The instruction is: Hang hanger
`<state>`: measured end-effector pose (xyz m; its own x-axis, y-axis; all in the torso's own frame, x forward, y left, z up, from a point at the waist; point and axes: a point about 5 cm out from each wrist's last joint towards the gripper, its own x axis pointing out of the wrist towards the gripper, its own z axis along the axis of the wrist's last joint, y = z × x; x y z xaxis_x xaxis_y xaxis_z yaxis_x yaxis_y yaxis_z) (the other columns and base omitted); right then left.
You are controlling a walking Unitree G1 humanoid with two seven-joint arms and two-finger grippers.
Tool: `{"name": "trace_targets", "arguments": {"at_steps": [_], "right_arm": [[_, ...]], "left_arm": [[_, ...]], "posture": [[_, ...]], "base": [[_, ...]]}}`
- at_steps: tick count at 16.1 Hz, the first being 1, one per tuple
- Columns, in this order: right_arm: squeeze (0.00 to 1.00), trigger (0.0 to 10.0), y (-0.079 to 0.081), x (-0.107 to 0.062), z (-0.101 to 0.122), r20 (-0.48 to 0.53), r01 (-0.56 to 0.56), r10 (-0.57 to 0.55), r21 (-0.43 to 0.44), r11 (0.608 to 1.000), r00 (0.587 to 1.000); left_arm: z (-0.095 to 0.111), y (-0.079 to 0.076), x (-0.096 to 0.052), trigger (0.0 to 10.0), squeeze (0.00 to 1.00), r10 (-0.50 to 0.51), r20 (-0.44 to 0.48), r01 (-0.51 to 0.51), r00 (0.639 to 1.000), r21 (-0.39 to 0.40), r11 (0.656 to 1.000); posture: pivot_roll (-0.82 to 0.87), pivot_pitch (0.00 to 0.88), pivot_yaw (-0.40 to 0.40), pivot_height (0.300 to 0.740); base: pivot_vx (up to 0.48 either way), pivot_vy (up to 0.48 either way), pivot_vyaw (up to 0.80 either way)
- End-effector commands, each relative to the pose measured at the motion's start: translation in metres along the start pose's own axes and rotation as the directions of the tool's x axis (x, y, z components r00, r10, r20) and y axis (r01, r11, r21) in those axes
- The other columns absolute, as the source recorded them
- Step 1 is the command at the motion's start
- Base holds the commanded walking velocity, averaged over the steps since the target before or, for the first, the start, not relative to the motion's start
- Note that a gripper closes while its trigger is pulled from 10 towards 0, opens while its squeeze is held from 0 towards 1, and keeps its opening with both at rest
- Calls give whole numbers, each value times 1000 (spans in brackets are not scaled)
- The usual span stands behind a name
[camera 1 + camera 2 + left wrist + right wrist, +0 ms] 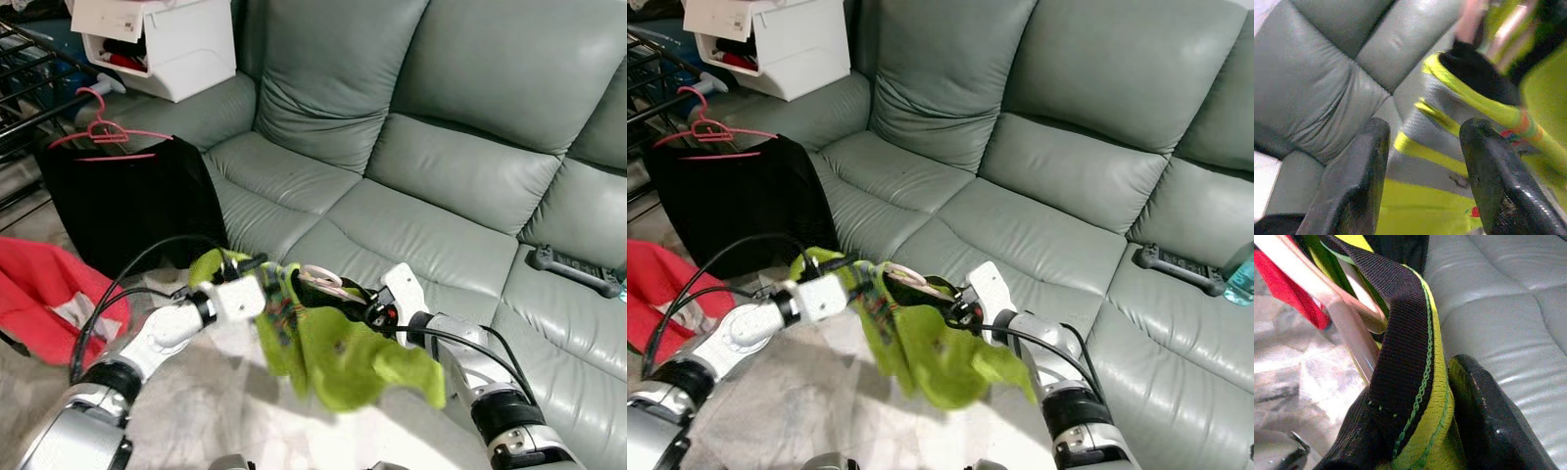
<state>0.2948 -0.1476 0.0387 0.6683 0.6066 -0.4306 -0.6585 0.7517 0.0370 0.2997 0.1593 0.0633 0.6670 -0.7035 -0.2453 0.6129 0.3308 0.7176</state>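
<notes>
Right hand (338, 296) pinches green garment (333, 348), hanger (318, 277) level.

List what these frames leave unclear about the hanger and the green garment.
- Pale hanger: mostly wrapped in the green garment in the eye views; hook hidden.
- Left wrist view: hanger blurred.
- Right gripper: fingers buried in garment; the black collar blocks the right wrist view.

My right claw (1415, 440) is closed on a lime-green garment (1437, 416), its black ribbed collar (1408, 347) with green stitching pressed between my fingers (1493, 421). A pale pink hanger (1344, 316) runs through the collar just beyond my grip. Grey sofa cushions (1508, 298) lie beyond, and a strip of red cloth (1295, 293) shows beside the hanger.
</notes>
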Motion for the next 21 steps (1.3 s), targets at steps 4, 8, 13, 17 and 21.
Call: {"name": "trace_targets", "arguments": {"at_steps": [4,8,13,17,21], "right_arm": [[0,0,-8,-3,0,-7,128,-128,24,992,992],[0,0,-7,-13,2,93,268,-285,161,950,954],[0,10000,-9,-29,13,213,399,-449,241,885,868],[0,10000,-6,-33,21,263,418,-488,281,864,832],[0,10000,3,-28,19,258,385,-442,241,891,859]], "left_arm": [[-6,8,-2,10000,1000,86,-45,-89,995,-56,994],[-46,5,-26,10000,1000,421,-410,-581,809,-449,679],[-52,-17,-44,10000,0,517,-537,-743,667,-532,407],[-48,-21,-44,10000,0,501,-548,-740,670,-548,390],[-49,-20,-46,10000,0,504,-562,-751,656,-546,370]], "posture": [[-59,0,24,740],[-58,0,24,740],[-25,0,17,740],[-33,0,25,740],[-33,0,21,740]], "base": [[0,0,0],[0,0,0],[0,0,0],[0,0,769],[0,0,744]]}}
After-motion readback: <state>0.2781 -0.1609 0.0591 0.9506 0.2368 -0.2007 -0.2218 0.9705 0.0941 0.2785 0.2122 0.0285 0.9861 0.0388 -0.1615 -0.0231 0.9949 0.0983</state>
